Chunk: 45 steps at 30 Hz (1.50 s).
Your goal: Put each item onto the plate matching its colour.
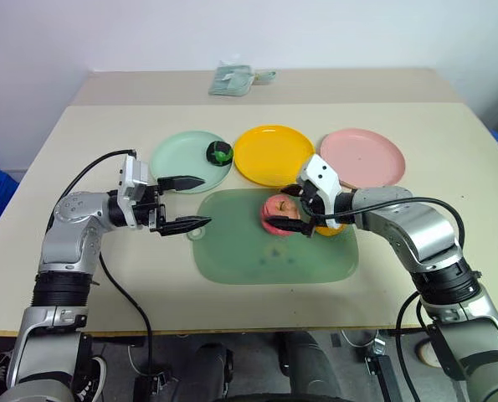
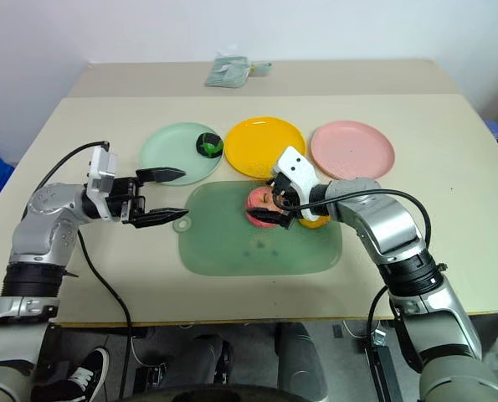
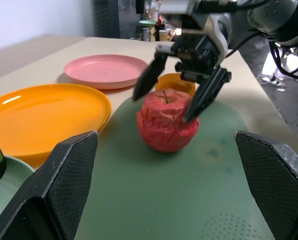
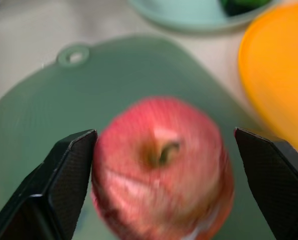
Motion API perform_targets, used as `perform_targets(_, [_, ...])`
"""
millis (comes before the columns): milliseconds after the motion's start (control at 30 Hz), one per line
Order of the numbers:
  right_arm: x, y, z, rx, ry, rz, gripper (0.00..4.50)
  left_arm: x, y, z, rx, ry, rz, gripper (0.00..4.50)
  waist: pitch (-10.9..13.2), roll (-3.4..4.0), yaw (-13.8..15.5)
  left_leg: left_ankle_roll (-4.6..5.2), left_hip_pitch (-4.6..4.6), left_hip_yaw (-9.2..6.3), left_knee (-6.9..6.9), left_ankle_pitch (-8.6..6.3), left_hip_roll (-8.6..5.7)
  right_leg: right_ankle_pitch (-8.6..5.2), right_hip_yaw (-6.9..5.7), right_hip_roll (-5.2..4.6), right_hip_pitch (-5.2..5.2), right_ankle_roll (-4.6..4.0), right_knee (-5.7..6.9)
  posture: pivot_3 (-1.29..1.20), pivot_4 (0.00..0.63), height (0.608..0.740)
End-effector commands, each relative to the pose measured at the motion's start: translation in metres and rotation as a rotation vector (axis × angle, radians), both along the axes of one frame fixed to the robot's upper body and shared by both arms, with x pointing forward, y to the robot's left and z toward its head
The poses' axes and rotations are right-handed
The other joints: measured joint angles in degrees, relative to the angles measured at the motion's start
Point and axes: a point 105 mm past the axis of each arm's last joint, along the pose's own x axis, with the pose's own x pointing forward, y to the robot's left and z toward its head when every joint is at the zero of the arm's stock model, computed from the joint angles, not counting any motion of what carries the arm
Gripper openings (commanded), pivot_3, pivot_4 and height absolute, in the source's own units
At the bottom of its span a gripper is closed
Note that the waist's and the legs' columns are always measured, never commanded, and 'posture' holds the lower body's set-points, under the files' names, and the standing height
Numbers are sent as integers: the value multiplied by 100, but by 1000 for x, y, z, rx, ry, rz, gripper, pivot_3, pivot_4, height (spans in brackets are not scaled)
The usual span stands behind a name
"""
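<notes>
Pink apple (image 1: pixel 276 214) at frame centre looks light, rigid, slippery; right hand (image 1: pixel 292 207) straddles it unclenched; grip its sides.

Pink apple on cutting board, between open gripper fingers

Item: pink apple (image 4: pixel 161 167), stem end facing the camera, resting on the pale green cutting board (image 4: pixel 63 100). The right gripper (image 4: pixel 164 175) has its two black fingers (image 4: pixel 63 170) spread wide, one at each side of the apple; one finger looks to be just at the apple's skin, the other stands apart. Board has a round hanging hole (image 4: pixel 73 55) at one corner. Off the board on the beige table (image 4: pixel 28 30): yellow plate (image 4: pixel 276 75), mint green plate (image 4: pixel 199 15) with a dark green ball (image 4: pixel 241 5) at its edge.
</notes>
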Motion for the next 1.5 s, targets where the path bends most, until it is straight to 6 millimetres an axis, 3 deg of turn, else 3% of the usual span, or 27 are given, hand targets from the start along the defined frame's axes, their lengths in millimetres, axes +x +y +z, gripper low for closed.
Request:
perform_targets(33, [-2,0,7,-14,-8,18,4500,-6,0,8,7,-13,-25,4454,0,0,-2,0,0,0,0,0,0,0,0,0,0,0,0,0,150,740])
perform_targets(167, [3,3,29,94,-51,-4,3349,-6,2,8,3,12,-30,4500,0,0,-2,0,4,0,0,0,1,0,0,2,1,0,1,0,150,740])
perform_targets(267, [15,-1,56,208,-136,-64,3349,-1,2,9,-2,-3,6,4500,0,1,-9,0,3,1,0,0,2,0,0,3,0,0,3,0,150,740])
perform_targets(367, [43,-25,78,249,-282,-241,3349,9,0,15,-41,2,51,4500,0,0,4,-2,1,2,1,1,0,0,1,0,-2,0,3,0,150,740])
perform_targets(533, [77,-74,77,145,-406,-511,3349,12,-13,17,-66,3,53,4500,0,0,5,1,0,1,-1,0,-4,0,0,-2,1,0,-1,0,150,740])
perform_targets(633, [86,-89,77,115,-438,-591,3349,14,-17,18,-75,-20,64,4500,0,0,-18,2,-5,9,-5,-1,-5,0,5,-4,-8,0,-1,0,150,740])
perform_targets(767, [88,-91,82,151,-460,-596,3349,16,-18,18,-76,-35,78,4500,0,1,-56,-1,-4,10,-10,0,0,0,6,1,-13,0,1,0,150,740])
perform_targets(933, [103,-141,81,8,-558,-848,3349,16,-20,19,-74,-49,76,4500,0,1,-27,-9,3,10,-8,5,1,0,7,0,-8,0,4,0,150,740])
perform_targets(967, [104,-142,77,33,-527,-842,3349,16,-20,19,-72,-52,79,4500,0,1,-9,-9,2,7,-8,5,1,0,6,0,-8,0,7,0,150,740])
perform_targets(1033, [103,-138,72,67,-477,-813,4267,17,-19,19,-68,-54,86,4500,0,1,-18,-8,-2,5,-9,5,1,0,4,1,-7,0,4,0,150,740])
perform_targets(1067, [103,-139,73,61,-488,-817,4459,17,-19,19,-67,-54,87,4500,0,1,-26,-6,-2,7,-10,3,1,0,6,1,-8,0,2,0,150,740])
perform_targets(1167, [101,-135,84,112,-519,-803,4459,17,-17,19,-65,-54,89,4500,1,1,-50,-1,-2,11,-10,1,0,0,9,0,-9,0,0,0,150,740])
perform_targets(1267, [86,-107,112,339,-520,-624,4459,17,-16,19,-66,-48,84,4500,2,4,-49,-2,-2,10,-10,1,1,0,9,2,-10,0,2,0,150,740])
perform_targets(1333, [69,-88,118,406,-481,-475,4459,17,-15,20,-66,-47,83,4500,2,5,-41,-3,1,9,-10,2,5,0,9,6,-10,0,4,0,150,740])
perform_targets(1367, [59,-81,115,386,-469,-400,4459,16,-15,20,-65,-46,81,4500,2,5,-36,-4,0,5,-11,2,7,0,6,8,-10,0,6,0,150,740])
perform_targets(1433, [25,-61,89,281,-352,-178,4459,16,-15,19,-63,-44,78,4500,1,4,20,-3,0,3,-10,2,7,0,4,7,-7,0,5,0,150,740])
perform_targets(1500, [0,-56,63,186,-229,-63,4459,16,-15,18,-62,-42,71,4500,0,2,53,2,-3,-19,-8,-1,4,-1,-13,4,8,-2,-7,0,150,740])
